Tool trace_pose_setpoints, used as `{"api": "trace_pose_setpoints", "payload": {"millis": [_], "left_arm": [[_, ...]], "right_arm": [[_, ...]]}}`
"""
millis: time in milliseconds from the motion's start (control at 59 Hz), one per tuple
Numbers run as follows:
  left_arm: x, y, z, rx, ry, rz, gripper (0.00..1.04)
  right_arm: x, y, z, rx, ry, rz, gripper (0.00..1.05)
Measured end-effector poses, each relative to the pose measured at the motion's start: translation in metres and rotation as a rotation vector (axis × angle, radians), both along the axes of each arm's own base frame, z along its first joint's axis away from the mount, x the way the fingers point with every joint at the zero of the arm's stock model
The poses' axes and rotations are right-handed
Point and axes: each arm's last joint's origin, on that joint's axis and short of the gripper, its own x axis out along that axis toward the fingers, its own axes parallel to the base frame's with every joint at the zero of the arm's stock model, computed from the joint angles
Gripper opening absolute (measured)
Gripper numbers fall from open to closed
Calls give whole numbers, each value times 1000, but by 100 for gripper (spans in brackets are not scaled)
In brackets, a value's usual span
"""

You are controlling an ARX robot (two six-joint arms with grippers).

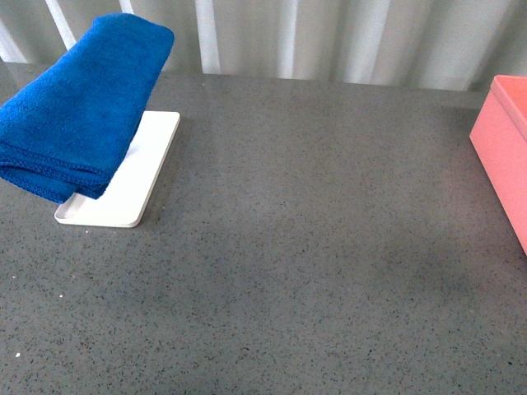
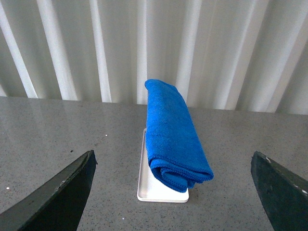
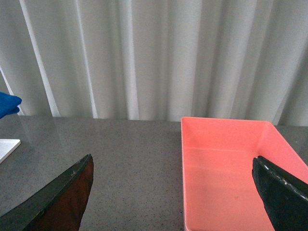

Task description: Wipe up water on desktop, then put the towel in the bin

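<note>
The folded blue towel (image 1: 78, 107) lies on a flat white tray (image 1: 148, 177) at the far left of the speckled grey desktop (image 1: 313, 247). The pink bin (image 1: 506, 152) stands at the right edge, partly cut off. Neither gripper shows in the front view. In the left wrist view the towel (image 2: 171, 132) lies ahead on the tray (image 2: 147, 192), and my left gripper (image 2: 175, 202) is open and empty, well short of it. In the right wrist view my right gripper (image 3: 175, 202) is open and empty, with the bin (image 3: 226, 173) ahead and empty inside. I cannot make out any water on the desktop.
Pale pleated curtains (image 1: 329, 37) hang along the far edge of the desktop. A corner of the towel (image 3: 7, 103) and of the tray (image 3: 7, 147) shows at the side of the right wrist view.
</note>
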Motion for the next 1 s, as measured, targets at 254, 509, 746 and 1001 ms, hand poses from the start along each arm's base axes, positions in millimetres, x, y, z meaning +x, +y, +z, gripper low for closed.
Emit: {"api": "trace_pose_setpoints", "payload": {"millis": [254,509,746,1001], "left_arm": [[0,0,0,0,0,0,98],[0,0,0,0,0,0,98],[0,0,0,0,0,0,98],[0,0,0,0,0,0,98]], "right_arm": [[0,0,0,0,0,0,98],[0,0,0,0,0,0,98],[0,0,0,0,0,0,98],[0,0,0,0,0,0,98]]}}
